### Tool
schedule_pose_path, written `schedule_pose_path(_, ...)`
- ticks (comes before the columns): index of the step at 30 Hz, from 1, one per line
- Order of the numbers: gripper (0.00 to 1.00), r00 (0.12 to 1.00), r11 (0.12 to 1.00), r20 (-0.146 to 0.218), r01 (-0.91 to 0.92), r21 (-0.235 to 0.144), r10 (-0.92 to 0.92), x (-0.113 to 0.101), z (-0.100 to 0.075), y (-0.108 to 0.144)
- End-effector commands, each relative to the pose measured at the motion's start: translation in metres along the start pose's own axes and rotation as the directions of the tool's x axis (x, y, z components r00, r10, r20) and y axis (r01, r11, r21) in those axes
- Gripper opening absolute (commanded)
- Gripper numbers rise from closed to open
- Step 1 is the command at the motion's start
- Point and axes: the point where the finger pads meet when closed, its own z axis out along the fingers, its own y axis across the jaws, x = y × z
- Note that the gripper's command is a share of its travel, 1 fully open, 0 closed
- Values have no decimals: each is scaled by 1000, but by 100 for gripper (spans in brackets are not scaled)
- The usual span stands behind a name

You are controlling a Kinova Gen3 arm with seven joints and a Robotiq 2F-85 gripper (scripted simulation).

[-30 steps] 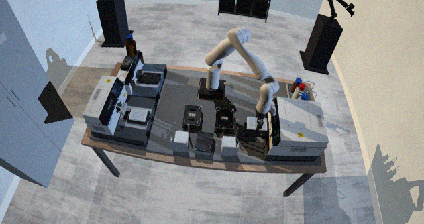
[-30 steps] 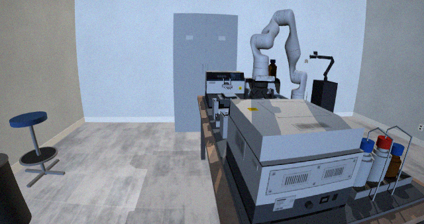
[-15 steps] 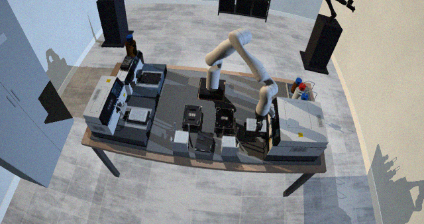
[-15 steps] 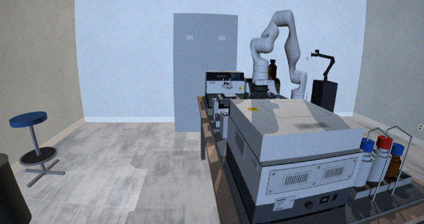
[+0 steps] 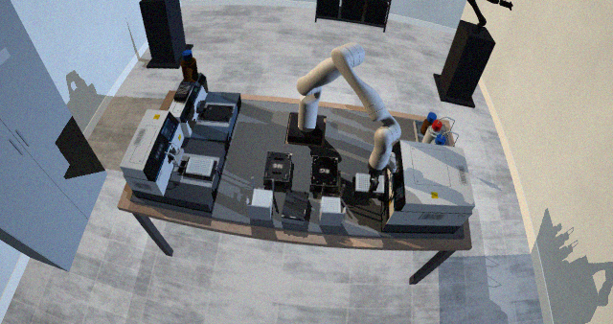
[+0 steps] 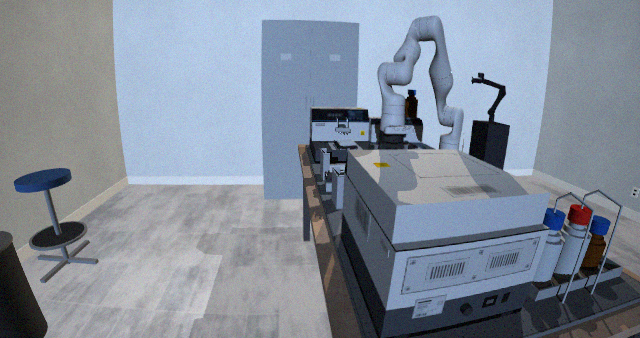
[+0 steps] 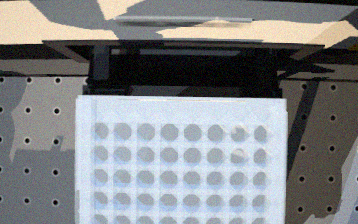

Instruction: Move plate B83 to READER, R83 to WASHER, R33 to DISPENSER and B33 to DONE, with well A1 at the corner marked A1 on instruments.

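My gripper (image 5: 374,182) is at the opening of the large right-hand instrument. It is shut on a white plate (image 5: 362,182) (image 7: 180,166), held level with its long sides between the fingers. The plate's label is not readable; the fingertips and its underside are hidden, so I cannot tell whether it touches the carrier. Another white plate (image 5: 199,167) lies on the front left instrument. The rear left instrument's dark bed (image 5: 218,113) shows no white plate. Two pale racks (image 5: 261,204) (image 5: 331,206) stand at the front; their contents are unclear. The low dark station (image 5: 295,206) between them shows no white plate.
The right instrument housing (image 5: 431,175) (image 6: 450,218) is close beside the gripper and hides it in the exterior view. Two black nests (image 5: 278,167) (image 5: 325,170) without plates sit mid-table. Bottles (image 5: 431,131) (image 6: 568,243) stand in a tray at the back right.
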Motion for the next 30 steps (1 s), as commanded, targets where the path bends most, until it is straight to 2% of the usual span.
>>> schedule_pose_path(1, 94, 1000, 1000, -1, 0, -2, 0, 0, -1, 0)
schedule_pose_path(17, 94, 1000, 1000, -1, 0, -2, 0, 0, 0, 0)
schedule_pose_path(30, 94, 1000, 1000, -1, 0, -2, 0, 0, 17, 0)
